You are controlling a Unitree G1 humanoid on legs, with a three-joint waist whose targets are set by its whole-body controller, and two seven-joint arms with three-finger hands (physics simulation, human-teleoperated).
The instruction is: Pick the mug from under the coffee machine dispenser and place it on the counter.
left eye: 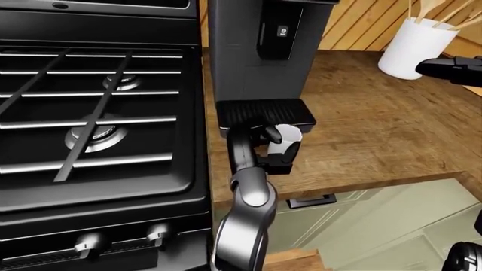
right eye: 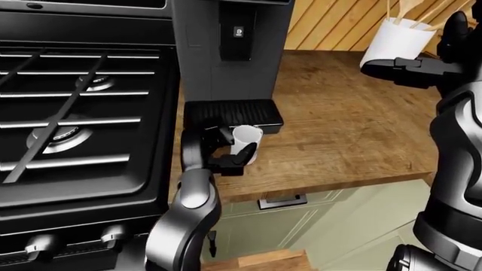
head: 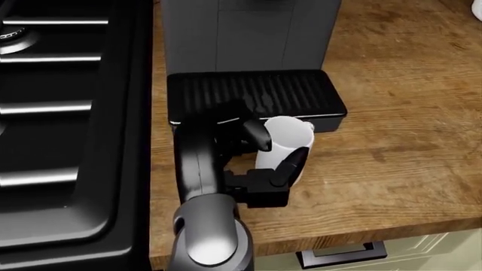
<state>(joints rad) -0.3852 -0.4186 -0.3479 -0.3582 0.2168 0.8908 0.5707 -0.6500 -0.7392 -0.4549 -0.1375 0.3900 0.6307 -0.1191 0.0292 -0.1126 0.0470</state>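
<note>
The white mug (head: 285,138) is off the coffee machine's black drip tray (head: 252,93), just past the tray's lower right edge and over the wooden counter (head: 391,141). My left hand (head: 276,150) is shut on the mug, with one finger (head: 256,134) on its left side and another (head: 295,162) round its lower right. I cannot tell whether the mug rests on the wood. The dark coffee machine (left eye: 264,45) stands above the tray. My right hand (right eye: 395,69) is open and empty, raised at the upper right of the right-eye view.
A black gas stove (left eye: 90,113) fills the left of the views, right beside the machine. A white utensil holder (left eye: 414,48) stands on the counter at the upper right, close to my right hand. Green cabinet fronts (left eye: 377,220) lie below the counter edge.
</note>
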